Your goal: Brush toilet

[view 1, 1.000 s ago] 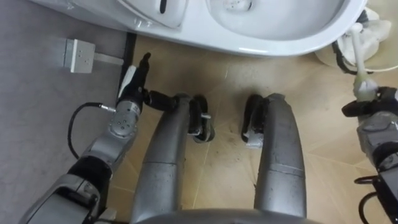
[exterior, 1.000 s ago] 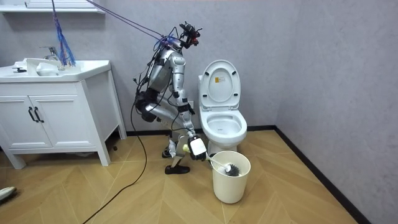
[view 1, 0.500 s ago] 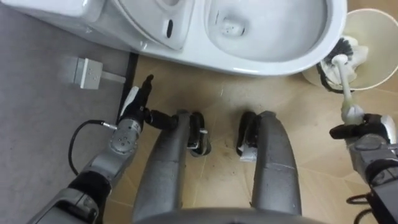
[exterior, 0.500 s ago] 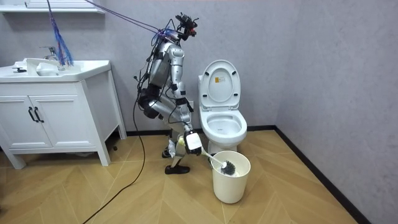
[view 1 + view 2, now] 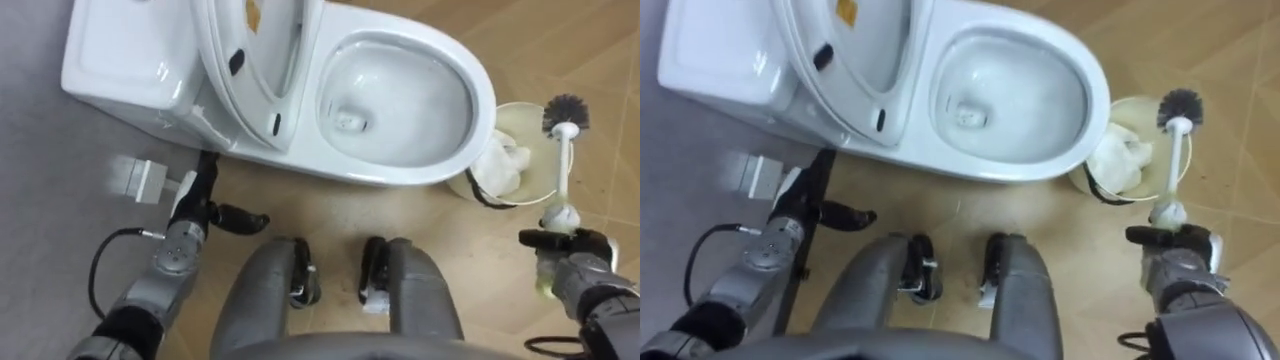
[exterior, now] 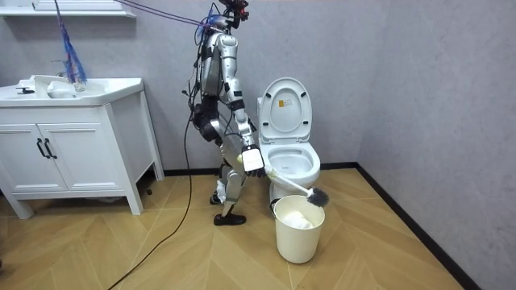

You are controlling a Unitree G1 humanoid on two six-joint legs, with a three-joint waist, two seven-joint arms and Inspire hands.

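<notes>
I stand at the white toilet [image 5: 330, 170], whose lid is raised and whose bowl [image 5: 400, 95] lies open below me. My right hand [image 5: 565, 262] is shut on the white handle of the toilet brush [image 5: 560, 165]. Its black bristle head [image 5: 566, 108] hangs just above the rim of a cream bucket [image 5: 525, 125] to the right of the bowl. In the room view the brush [image 6: 317, 196] slants down from that hand [image 6: 251, 161] over the bucket [image 6: 299, 229]. My left hand [image 5: 195, 215] hangs open at the lower left, beside the toilet's base.
Crumpled white stuff [image 5: 500, 165] lies in the bucket. A small white box [image 5: 135, 178] sits on the grey wall near my left hand. A white vanity with a sink [image 6: 72, 145] stands at the room view's left. A grey wall [image 6: 451, 121] closes the right.
I have straightened up from a crouch, and the eye view now takes in more of the toilet. The brush has risen out of the bucket, so its head is above the rim.
</notes>
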